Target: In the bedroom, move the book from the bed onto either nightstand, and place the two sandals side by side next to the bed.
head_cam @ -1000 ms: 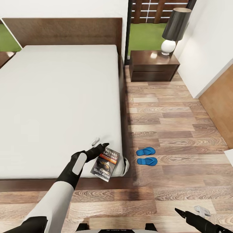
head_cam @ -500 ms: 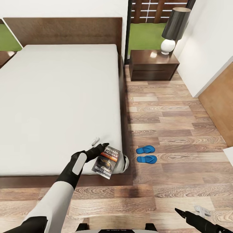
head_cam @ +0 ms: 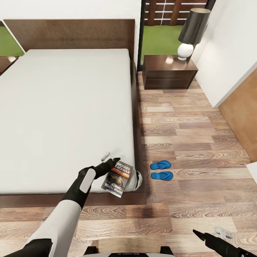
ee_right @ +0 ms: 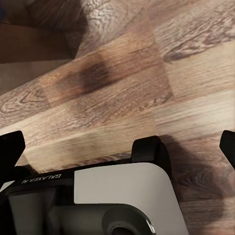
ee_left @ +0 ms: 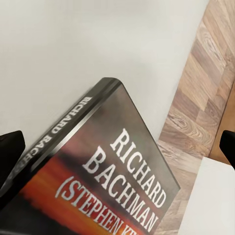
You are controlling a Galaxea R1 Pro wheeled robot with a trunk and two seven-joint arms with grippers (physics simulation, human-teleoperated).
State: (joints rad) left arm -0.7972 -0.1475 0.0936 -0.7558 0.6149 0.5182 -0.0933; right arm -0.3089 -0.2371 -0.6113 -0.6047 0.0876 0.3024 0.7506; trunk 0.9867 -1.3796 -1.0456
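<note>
Book (head_cam: 117, 180): thin dark paperback, lying at the near right corner of the bed (head_cam: 64, 117), its lower end overhanging the mattress edge; long axis runs from about 1 o'clock down to 7 o'clock in the head view. Left tool (head_cam: 109, 159): at the book's upper-left corner, fingers spread and straddling that corner, as the left wrist view confirms with the cover between the two dark fingertips (ee_left: 10, 152); whether the pads are already touching the cover cannot be told. Right tool (head_cam: 210, 233): low over the floor at 5 o'clock, well apart from the book, fingers spread, holding nothing. Left arm is clearly the nearer. Nightstand (head_cam: 169, 72): at about 1 o'clock from the book, beyond the bed's right side, lamp (head_cam: 192, 32) on top. Sandals (head_cam: 161, 170): side by side on the floor just right of the bed.
</note>
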